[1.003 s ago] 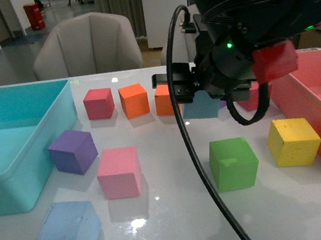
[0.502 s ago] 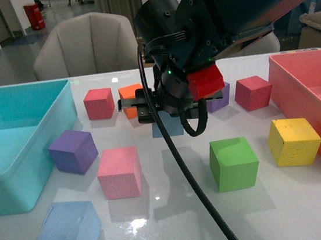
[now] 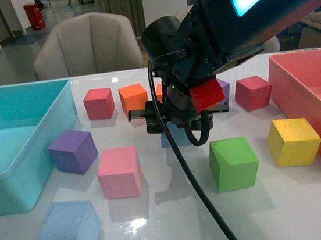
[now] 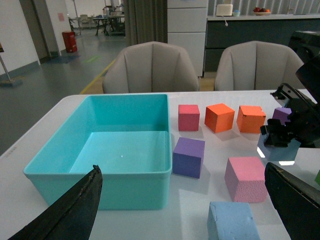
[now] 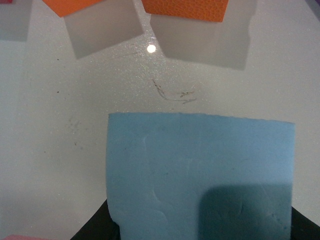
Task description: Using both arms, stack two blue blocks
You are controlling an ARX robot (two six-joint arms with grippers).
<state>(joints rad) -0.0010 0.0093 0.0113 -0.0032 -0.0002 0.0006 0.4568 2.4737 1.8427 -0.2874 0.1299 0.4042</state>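
One pale blue block [image 3: 67, 232] lies on the white table at the front left; it also shows in the left wrist view [image 4: 232, 221]. My right gripper [image 3: 175, 121] is shut on the other blue block [image 3: 172, 139] and holds it low over the table's middle. That block fills the right wrist view [image 5: 200, 175] and shows in the left wrist view [image 4: 277, 149]. My left gripper [image 4: 185, 210] is open and empty, back from the table's near left, with the lying blue block between its fingers [image 4: 75, 210] in view. It is out of the front view.
A teal bin [image 3: 6, 104] stands at the left and a pink tray [image 3: 317, 106] at the right. Around the held block lie purple [image 3: 72, 150], pink [image 3: 119, 172], green [image 3: 232, 163], yellow [image 3: 292, 141], red [image 3: 98, 103] and orange [image 3: 134, 99] cubes.
My right arm has carried the blue block leftward from the right of the table's middle, then slightly lower and nearer. The blue block at the front left has not moved.
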